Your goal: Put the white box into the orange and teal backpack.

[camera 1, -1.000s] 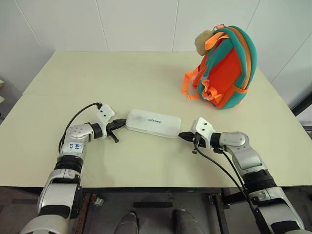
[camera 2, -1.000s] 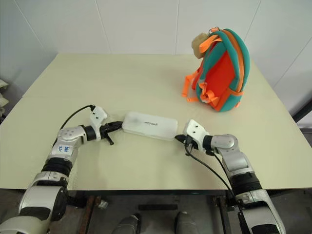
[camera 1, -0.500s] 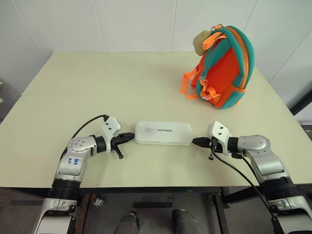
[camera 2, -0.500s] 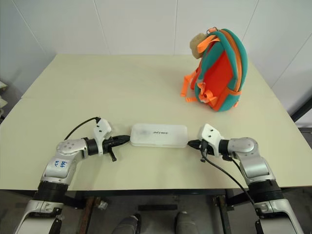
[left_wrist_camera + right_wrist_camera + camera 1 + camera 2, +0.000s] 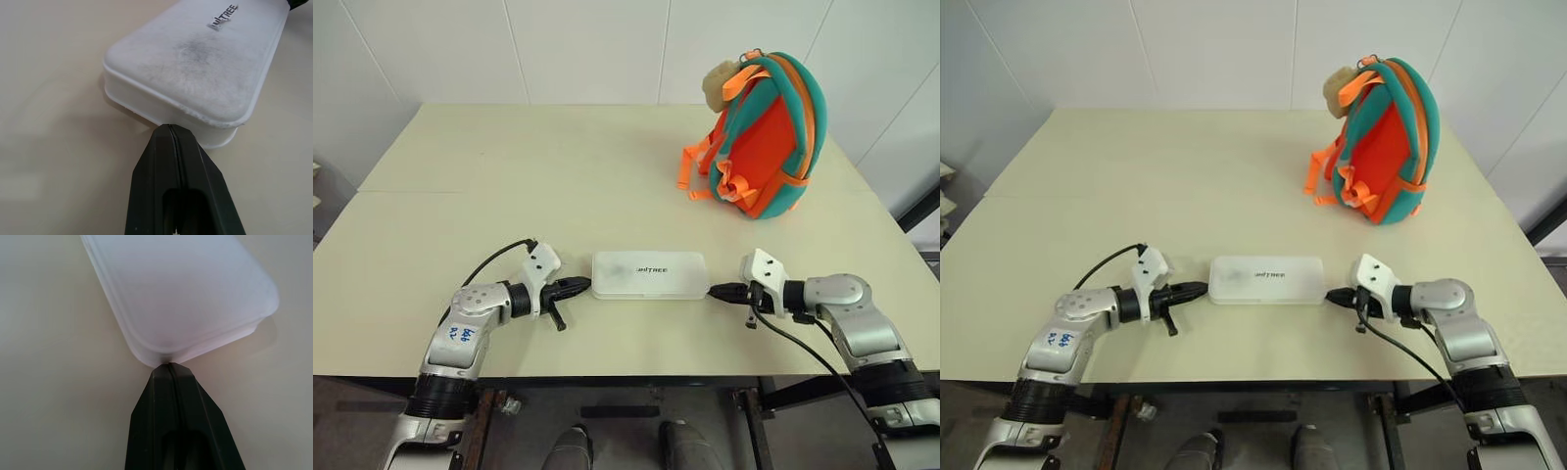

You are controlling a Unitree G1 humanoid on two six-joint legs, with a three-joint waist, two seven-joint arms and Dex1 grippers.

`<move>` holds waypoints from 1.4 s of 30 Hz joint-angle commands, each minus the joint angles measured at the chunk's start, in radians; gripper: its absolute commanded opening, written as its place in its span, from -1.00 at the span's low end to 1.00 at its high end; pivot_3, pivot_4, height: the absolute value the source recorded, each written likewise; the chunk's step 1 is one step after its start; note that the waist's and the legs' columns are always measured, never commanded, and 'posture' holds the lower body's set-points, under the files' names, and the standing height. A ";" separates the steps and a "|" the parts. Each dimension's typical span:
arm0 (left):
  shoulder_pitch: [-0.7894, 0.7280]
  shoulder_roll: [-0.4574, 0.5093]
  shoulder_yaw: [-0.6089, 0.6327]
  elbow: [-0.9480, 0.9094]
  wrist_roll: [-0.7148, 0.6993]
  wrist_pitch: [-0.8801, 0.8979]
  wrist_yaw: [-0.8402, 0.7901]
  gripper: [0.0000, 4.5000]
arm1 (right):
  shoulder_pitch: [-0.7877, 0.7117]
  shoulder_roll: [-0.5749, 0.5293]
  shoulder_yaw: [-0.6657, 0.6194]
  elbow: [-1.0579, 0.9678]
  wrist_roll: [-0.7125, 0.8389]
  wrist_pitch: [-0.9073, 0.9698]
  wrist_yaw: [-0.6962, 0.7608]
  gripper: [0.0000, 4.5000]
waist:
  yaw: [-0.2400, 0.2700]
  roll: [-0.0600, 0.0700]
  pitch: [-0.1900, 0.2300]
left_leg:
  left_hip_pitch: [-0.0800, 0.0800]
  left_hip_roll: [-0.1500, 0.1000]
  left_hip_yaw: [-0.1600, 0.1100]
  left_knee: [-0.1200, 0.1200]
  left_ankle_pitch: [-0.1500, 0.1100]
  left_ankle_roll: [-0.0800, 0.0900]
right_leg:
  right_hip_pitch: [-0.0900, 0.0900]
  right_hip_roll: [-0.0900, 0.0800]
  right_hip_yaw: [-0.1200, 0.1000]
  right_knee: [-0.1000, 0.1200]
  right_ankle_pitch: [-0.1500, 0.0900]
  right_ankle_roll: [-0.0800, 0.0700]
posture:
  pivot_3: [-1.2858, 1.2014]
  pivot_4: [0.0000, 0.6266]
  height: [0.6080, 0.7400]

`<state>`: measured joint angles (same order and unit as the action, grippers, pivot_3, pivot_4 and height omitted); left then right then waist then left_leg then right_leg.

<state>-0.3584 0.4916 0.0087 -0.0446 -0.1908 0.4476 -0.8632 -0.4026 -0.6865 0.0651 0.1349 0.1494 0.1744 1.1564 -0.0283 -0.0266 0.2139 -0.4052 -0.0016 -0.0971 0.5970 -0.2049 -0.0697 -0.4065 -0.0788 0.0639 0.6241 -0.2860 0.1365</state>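
White box [image 5: 650, 275] flat, long axis left-right

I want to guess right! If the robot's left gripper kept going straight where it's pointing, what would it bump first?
The white box. The shut left gripper points at the box's near end, apparently already touching it.

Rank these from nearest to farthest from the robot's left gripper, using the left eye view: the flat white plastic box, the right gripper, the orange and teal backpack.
1. The flat white plastic box, right at the tips of the shut left gripper.
2. The right gripper, shut, at the box's opposite end.
3. The orange and teal backpack, upright at the table's far right.
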 commanded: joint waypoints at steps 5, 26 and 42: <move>0.081 0.021 -0.007 -0.127 -0.052 0.035 0.009 -1.00 | 0.086 -0.040 -0.021 -0.172 0.067 0.068 0.010 -0.99 | -0.001 0.000 0.000 | 0.001 0.000 0.000 0.001 0.000 0.000 | 0.002 0.000 0.000 0.000 0.000 0.000 | 0.03 -0.52 1.00; -0.138 0.129 0.167 0.176 -0.366 0.489 -0.080 0.49 | -0.098 -0.204 -0.022 -0.035 0.126 0.238 0.122 0.72 | -0.003 0.000 0.000 | 0.003 0.000 0.000 0.003 0.000 0.001 | 0.006 0.000 -0.001 -0.005 -0.001 -0.001 | 0.03 -0.52 1.00; -0.434 0.115 0.038 0.536 -0.473 0.926 -0.180 0.98 | -0.356 -0.087 0.127 0.212 0.050 0.329 0.195 1.00 | -0.003 0.000 0.000 | -0.001 0.000 -0.002 0.000 -0.002 0.000 | 0.001 0.000 -0.002 -0.003 -0.002 0.002 | 0.03 -0.52 1.00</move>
<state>-0.7705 0.5907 0.0574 0.4926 -0.6549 1.3536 -1.0127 -0.7386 -0.7710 0.1983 0.3809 0.1863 0.4898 1.3315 -0.0309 -0.0265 0.2141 -0.4068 -0.0019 -0.0986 0.5972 -0.2071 -0.0704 -0.4062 -0.0788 0.0623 0.6217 -0.2883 0.1384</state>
